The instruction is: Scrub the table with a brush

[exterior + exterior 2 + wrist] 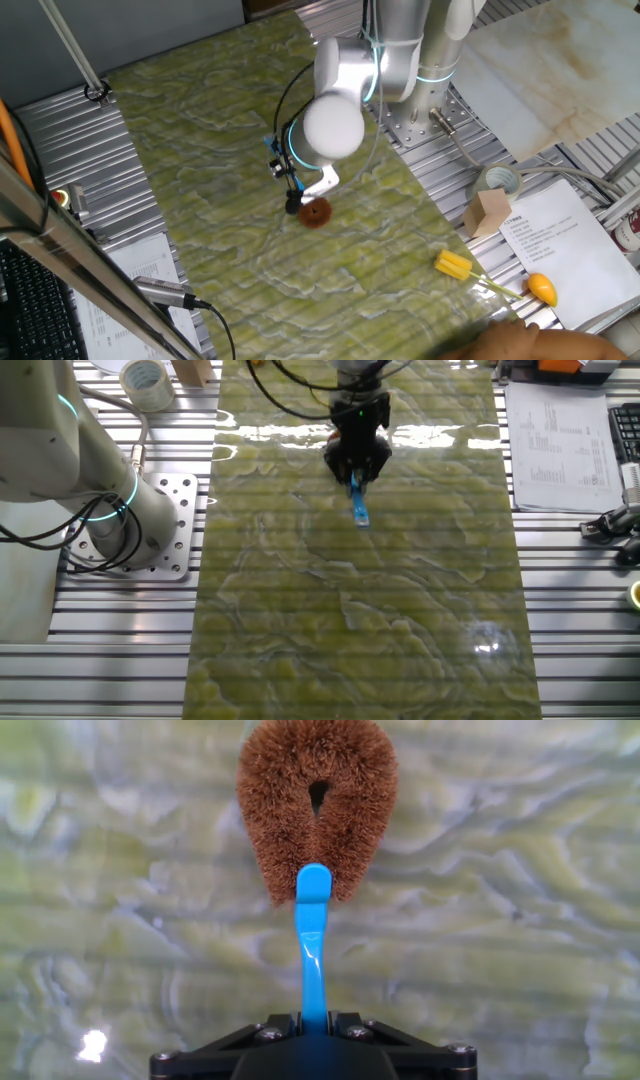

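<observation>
The brush (316,805) has a thin bright-blue handle and a round brown-orange bristle head. In the hand view its handle runs down into my gripper (314,1023), which is shut on it. The bristle head (315,211) rests on the green-yellow marbled table (220,140), just below the gripper (296,195). From the other fixed view only the blue handle of the brush (359,506) shows, sticking out under the black gripper (357,472) toward the middle of the table (360,610).
A yellow-headed tool and an orange-yellow fruit lie at the table's right edge beside a paper sheet (555,240). A tape roll (499,181) and a wooden block (488,212) sit near the arm's base plate (425,125). Bare ribbed metal flanks both long sides.
</observation>
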{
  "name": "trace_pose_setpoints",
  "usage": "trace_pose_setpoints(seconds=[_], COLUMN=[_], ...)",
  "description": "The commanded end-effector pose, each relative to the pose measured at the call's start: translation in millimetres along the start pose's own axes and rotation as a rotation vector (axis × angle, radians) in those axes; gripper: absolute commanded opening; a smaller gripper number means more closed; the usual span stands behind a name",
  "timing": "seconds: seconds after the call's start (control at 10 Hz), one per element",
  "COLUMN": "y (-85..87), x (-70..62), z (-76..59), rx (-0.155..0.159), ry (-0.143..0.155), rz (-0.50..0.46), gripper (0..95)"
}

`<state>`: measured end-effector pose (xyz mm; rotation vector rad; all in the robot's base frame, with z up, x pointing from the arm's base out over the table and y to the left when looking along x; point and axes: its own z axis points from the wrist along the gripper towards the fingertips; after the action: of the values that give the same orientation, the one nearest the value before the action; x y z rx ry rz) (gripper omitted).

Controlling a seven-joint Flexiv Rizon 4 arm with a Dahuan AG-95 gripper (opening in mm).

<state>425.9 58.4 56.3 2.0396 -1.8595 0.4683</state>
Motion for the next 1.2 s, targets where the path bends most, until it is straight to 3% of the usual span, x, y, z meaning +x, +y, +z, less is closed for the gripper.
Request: trace_pose_setpoints(seconds=[0.1, 0.6, 1.2], y=[-0.5, -0.5, -9.2], x=[-11.1, -37.4, -31.9], z=[-4.1, -22.2, -26.2], rx=[-0.003, -0.021, -0.010], ry=[-0.001, -0.006, -0.002], rz=[0.029, 0.090, 0.062], gripper=[0.0, 0.0, 0.0])
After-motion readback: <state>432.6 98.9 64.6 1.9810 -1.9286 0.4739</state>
